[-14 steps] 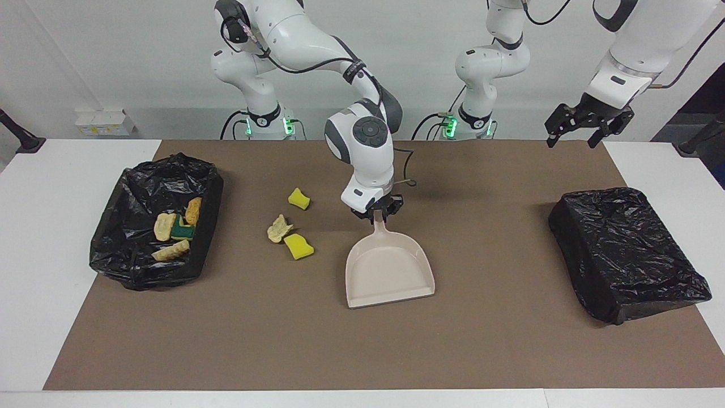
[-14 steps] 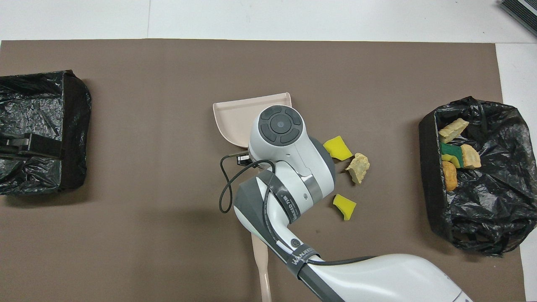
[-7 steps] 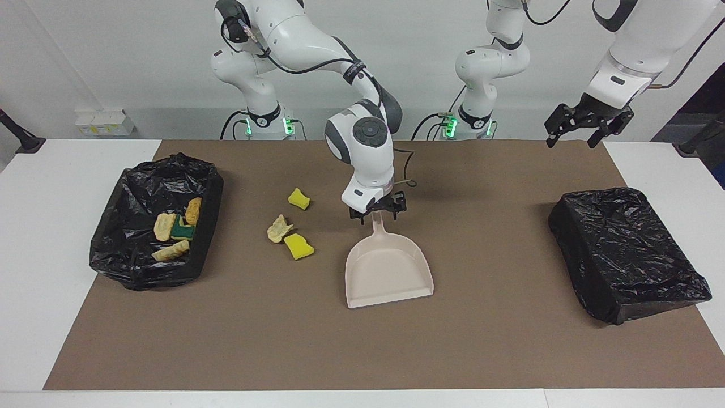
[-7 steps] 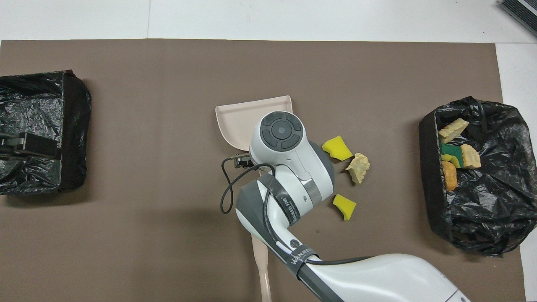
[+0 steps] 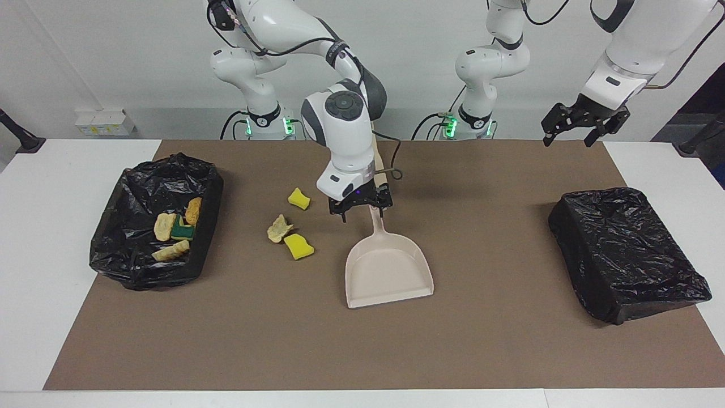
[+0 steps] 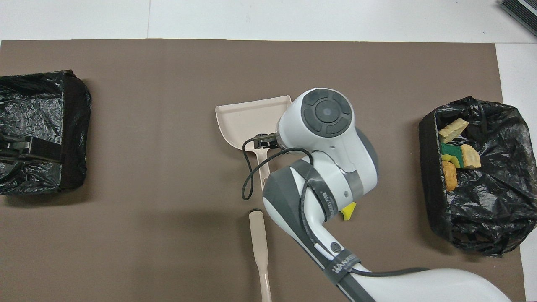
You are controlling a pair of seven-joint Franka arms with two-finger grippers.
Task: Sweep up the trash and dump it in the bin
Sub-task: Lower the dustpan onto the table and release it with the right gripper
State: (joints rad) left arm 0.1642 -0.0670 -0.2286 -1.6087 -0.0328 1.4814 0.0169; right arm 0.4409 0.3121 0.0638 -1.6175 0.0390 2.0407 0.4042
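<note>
Three pieces of trash lie on the brown mat: a yellow sponge chunk (image 5: 298, 198), a tan lump (image 5: 278, 228) and a second yellow chunk (image 5: 298, 246). In the overhead view only one yellow chunk (image 6: 348, 211) peeks out from under the right arm. The beige dustpan (image 5: 388, 272) lies flat beside them, toward the left arm's end, its handle (image 5: 377, 225) pointing at the robots. My right gripper (image 5: 362, 207) is open and empty, well above the dustpan. The bin (image 5: 129, 258), lined with a black bag, holds several pieces (image 5: 177, 226). My left gripper (image 5: 583, 122) is open and waits high over the left arm's end of the table.
A box wrapped in black plastic (image 5: 626, 252) sits at the left arm's end of the mat. A beige stick-like handle (image 6: 260, 251) lies on the mat nearer to the robots than the dustpan. White table (image 5: 56, 170) surrounds the brown mat (image 5: 362, 351).
My right gripper opened, let go of the dustpan handle, and rose toward the trash pieces. The dustpan stays flat on the mat. The left arm has barely moved.
</note>
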